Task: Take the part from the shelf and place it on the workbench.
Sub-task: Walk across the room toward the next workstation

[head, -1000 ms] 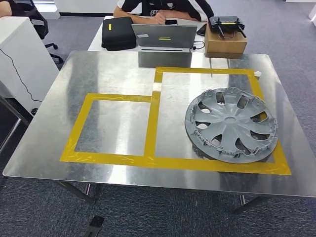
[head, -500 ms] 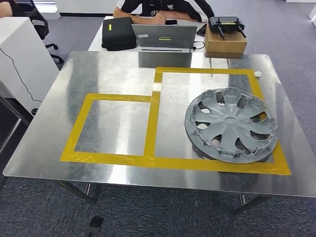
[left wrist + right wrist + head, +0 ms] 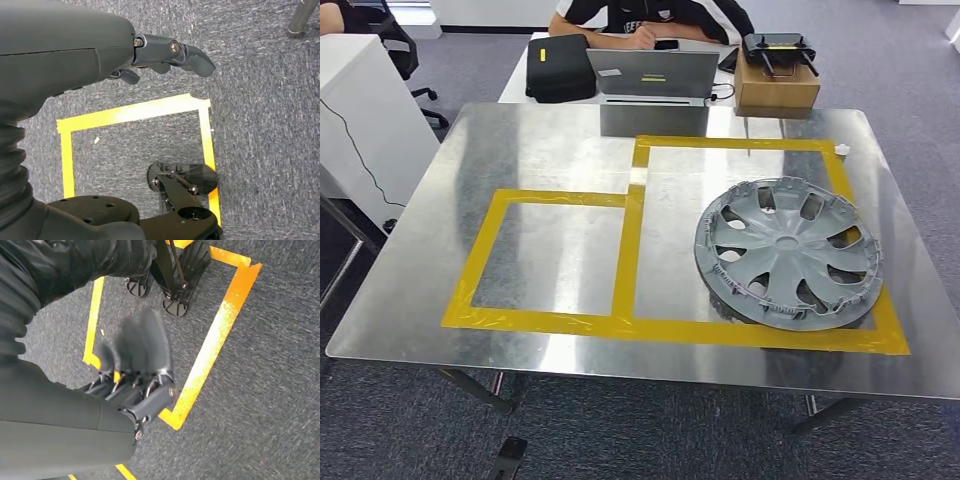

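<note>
- Part [image 3: 788,252], a grey wheel cover, lies flat on the metal workbench [image 3: 546,150], right side, inside the larger yellow tape frame [image 3: 731,143]; its near-right rim overlaps the tape.
- I judge placement done: the part rests on the bench with no hand touching it.
- My left hand [image 3: 166,55] hangs over the carpet, holding nothing, fingers extended and lying close together.
- My right hand [image 3: 136,365] also hangs over the floor, empty; fingers are blurred but look loosely extended, slightly apart.
- Person at a laptop [image 3: 652,72] on the far desk, well apart from the part.
- Left to do: nothing obvious, maybe nudge the part fully inside the tape.
</note>
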Controlling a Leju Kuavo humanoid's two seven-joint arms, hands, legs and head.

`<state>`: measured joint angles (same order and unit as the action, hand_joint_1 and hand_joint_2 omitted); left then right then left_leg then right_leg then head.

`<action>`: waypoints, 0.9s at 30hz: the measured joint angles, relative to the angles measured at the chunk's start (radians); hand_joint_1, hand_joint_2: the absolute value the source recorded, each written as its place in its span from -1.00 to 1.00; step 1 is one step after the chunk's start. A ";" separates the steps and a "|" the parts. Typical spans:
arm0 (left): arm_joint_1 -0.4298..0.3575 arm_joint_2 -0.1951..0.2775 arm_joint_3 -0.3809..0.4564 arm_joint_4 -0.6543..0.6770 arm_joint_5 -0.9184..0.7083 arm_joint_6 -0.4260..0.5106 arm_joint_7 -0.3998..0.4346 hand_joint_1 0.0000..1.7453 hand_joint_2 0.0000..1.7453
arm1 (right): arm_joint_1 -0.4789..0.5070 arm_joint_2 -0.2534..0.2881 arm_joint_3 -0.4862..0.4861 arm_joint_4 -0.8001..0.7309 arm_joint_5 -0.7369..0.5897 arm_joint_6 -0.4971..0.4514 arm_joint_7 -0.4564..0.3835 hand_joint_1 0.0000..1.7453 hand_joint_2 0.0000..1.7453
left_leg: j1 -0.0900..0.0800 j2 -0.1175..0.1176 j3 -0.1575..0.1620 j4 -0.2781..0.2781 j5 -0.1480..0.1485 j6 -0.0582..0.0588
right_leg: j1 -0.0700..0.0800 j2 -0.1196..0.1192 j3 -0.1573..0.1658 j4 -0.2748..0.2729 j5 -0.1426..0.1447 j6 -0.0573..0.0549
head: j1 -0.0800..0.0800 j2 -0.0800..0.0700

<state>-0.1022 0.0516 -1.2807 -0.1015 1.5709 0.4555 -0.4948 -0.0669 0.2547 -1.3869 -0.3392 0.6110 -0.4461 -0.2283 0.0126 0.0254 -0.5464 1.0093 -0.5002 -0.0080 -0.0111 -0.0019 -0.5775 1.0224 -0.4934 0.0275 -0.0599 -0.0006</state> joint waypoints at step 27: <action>0.004 0.000 0.006 0.000 0.000 -0.002 -0.011 -1.00 1.00 | 0.002 -0.021 0.016 0.023 0.009 0.022 0.010 -1.00 1.00 | 0.000 0.000 0.000 0.000 0.000 0.000 | 0.000 0.000 0.000 0.000 0.000 0.000 | 0.000 0.000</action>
<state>-0.0985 0.0515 -1.2743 -0.1015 1.5709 0.4531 -0.5058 -0.0653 0.2341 -1.3706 -0.3164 0.6203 -0.4244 -0.2178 0.0126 0.0254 -0.5463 1.0093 -0.5002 -0.0080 -0.0111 -0.0019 -0.5775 1.0224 -0.4934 0.0275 -0.0599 -0.0004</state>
